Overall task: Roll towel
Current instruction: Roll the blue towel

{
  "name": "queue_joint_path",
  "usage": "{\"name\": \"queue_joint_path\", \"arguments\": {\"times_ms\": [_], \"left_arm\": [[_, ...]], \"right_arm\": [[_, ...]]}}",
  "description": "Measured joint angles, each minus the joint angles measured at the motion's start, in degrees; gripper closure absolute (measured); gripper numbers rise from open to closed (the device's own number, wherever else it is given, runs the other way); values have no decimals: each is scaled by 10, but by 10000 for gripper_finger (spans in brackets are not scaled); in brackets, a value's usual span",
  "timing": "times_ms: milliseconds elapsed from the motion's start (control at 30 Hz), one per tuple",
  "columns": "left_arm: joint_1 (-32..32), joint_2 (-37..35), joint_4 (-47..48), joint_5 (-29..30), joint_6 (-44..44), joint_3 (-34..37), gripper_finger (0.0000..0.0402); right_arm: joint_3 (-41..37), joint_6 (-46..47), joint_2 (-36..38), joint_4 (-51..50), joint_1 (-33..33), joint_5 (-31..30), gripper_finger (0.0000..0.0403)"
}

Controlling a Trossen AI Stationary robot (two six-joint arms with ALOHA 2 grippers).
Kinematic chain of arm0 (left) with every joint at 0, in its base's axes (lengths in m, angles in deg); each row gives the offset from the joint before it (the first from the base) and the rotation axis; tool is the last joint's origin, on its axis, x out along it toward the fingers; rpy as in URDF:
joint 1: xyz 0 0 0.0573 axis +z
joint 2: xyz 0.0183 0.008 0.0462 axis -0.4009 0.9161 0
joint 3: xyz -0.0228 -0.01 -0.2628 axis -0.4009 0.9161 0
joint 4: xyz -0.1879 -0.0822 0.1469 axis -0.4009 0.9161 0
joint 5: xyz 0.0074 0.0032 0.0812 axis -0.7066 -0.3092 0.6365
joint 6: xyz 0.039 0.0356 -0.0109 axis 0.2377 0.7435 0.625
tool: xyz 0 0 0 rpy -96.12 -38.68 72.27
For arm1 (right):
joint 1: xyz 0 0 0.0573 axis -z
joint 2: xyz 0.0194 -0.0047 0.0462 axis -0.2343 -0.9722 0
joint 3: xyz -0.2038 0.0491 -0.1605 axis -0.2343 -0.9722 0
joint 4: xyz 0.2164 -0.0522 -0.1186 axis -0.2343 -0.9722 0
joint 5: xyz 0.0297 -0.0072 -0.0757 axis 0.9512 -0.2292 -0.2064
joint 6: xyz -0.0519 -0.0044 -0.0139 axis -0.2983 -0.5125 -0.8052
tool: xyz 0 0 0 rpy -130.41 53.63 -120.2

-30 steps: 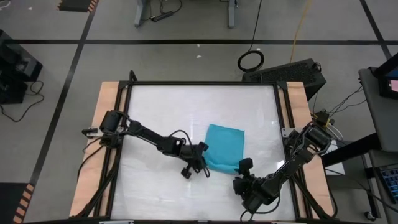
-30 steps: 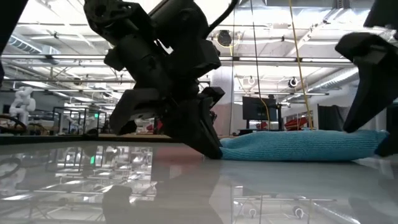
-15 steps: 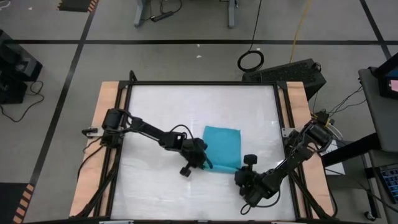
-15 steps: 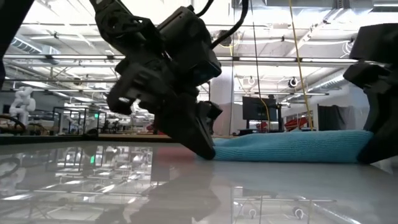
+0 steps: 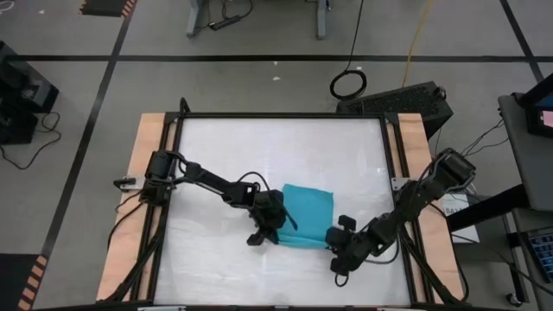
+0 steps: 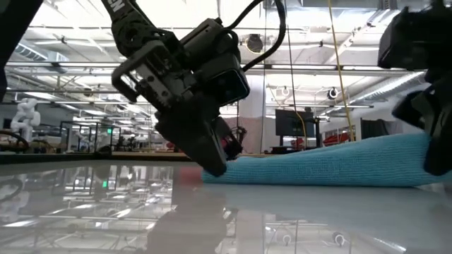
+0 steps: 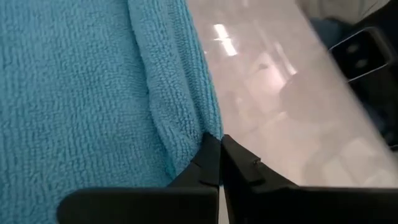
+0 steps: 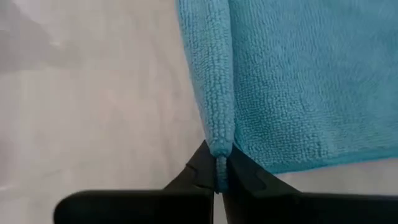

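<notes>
From above, on the white glossy counter (image 5: 225, 147), one turquoise towel (image 5: 309, 207) lies a little right of the middle, toward the near edge, as a flat and roughly rectangular cloth. Two dark arms reach to it. The left gripper (image 5: 275, 226) is at the towel's near left corner, and the right gripper (image 5: 333, 235) is at its near right corner. This view is too far to show how the fingers stand.

At counter height, the towel (image 6: 332, 166) looks like a low, long strip with a fuzzy surface, and its right end is lifted higher than its left end. The left gripper (image 6: 215, 164) holds the strip's left end just above the counter, and the shiny top mirrors it. A room with ceiling lights and racks shows behind.

Past the left arm's own fingers, the towel (image 7: 74, 93) shows a looped terry texture and a folded, thicker edge. The left gripper (image 7: 219, 146) is pinched narrow on this edge at the corner.

Past the right arm's own fingers, the towel (image 8: 292, 81) has the same looped weave, and its rolled edge runs down between the fingers. The right gripper (image 8: 216, 163) is closed narrow on the tip of this edge.
</notes>
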Motion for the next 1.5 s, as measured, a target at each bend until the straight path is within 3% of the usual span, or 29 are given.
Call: {"name": "queue_joint_path", "arguments": {"times_ms": [233,433,533,767,900,1033,1300,1500], "left_arm": [[0,0,-13,-44,-77,0,400],[0,-2,-15,-51,-109,-1,400],[0,-2,-11,-59,-111,-1,400],[2,-3,-9,-74,-124,-1,400],[5,-3,-10,-78,-128,-1,400],[8,-3,-11,-78,-138,-1,400],[18,-3,-12,-77,-147,-1,400],[21,-3,-13,-75,-158,-2,400]], "right_arm": [[-19,9,12,41,30,67,396],[-19,-4,12,41,35,72,392],[-19,-47,12,35,27,47,365],[-20,-155,12,23,-8,-37,235],[-19,-235,12,34,-39,-114,187],[-19,-302,12,46,-59,-178,178],[-18,-421,-28,164,-61,-182,177],[-17,-433,-67,177,-61,-195,177]]}}
